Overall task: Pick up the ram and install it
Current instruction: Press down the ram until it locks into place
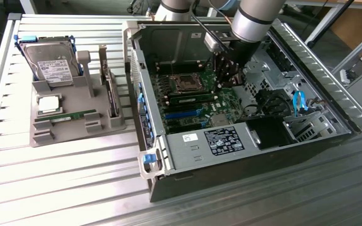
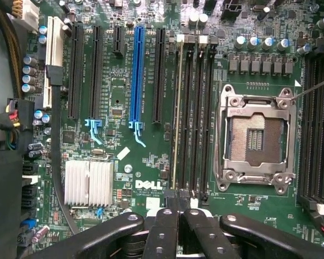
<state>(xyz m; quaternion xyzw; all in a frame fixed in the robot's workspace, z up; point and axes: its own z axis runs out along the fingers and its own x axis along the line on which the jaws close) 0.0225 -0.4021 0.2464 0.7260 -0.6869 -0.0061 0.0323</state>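
Observation:
The ram point(image 1: 190, 99) is a thin green stick lying in a memory slot on the motherboard, on the side away from the processor socket point(image 1: 184, 83). In the wrist view the ram point(image 2: 176, 108) is seen edge-on as a pale line in the outermost slot, beside three bare black slots. My gripper point(image 1: 230, 81) reaches into the open computer case above the slots' end at the exterior view's right. Its black fingers point(image 2: 164, 226) stand close together, gripper point(image 2: 178, 211) shut with nothing seen between them, just past the ram's end.
A grey fixture point(image 1: 74, 134) at the exterior view's left carries a second green stick point(image 1: 64, 117), a square silver chip point(image 1: 49, 103) and a hard drive point(image 1: 52, 63). The case walls point(image 1: 137, 84), blue cables point(image 1: 299, 101) and a finned heatsink point(image 2: 88, 182) surround the motherboard.

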